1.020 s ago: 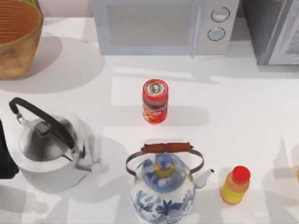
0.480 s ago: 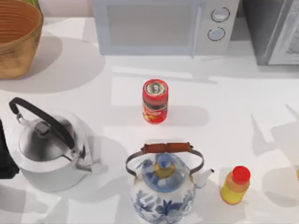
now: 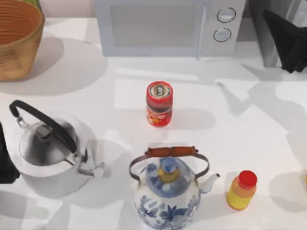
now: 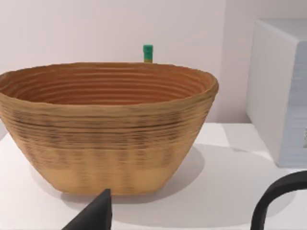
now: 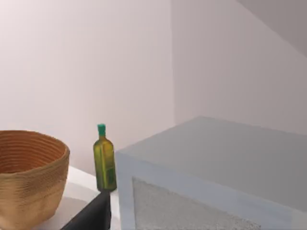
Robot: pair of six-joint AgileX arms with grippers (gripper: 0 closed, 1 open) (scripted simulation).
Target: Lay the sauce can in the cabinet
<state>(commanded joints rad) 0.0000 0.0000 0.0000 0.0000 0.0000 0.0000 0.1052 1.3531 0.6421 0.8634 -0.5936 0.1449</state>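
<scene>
The sauce can (image 3: 159, 103), red with a silver top and a yellow-and-red label, stands upright in the middle of the table, in front of the microwave (image 3: 170, 26). The grey cabinet (image 3: 259, 38) stands at the back right. My right gripper (image 3: 280, 31) hangs as a black shape over the cabinet, far from the can. One dark finger (image 5: 93, 213) of it shows in the right wrist view. My left arm (image 3: 4, 160) is parked at the left edge beside the steel kettle; one of its fingertips (image 4: 93, 215) shows in the left wrist view.
A steel kettle (image 3: 50, 155) stands at the front left and a blue-and-white kettle (image 3: 168, 191) in front of the can. A yellow bottle with a red cap (image 3: 242, 190) is at the front right. A woven basket (image 3: 17, 36) sits at the back left, a green bottle (image 5: 104, 160) behind it.
My right arm has come into the top view at the back right, over the cabinet, and its shadow has swept across the table's right side. The can and the left arm have not moved.
</scene>
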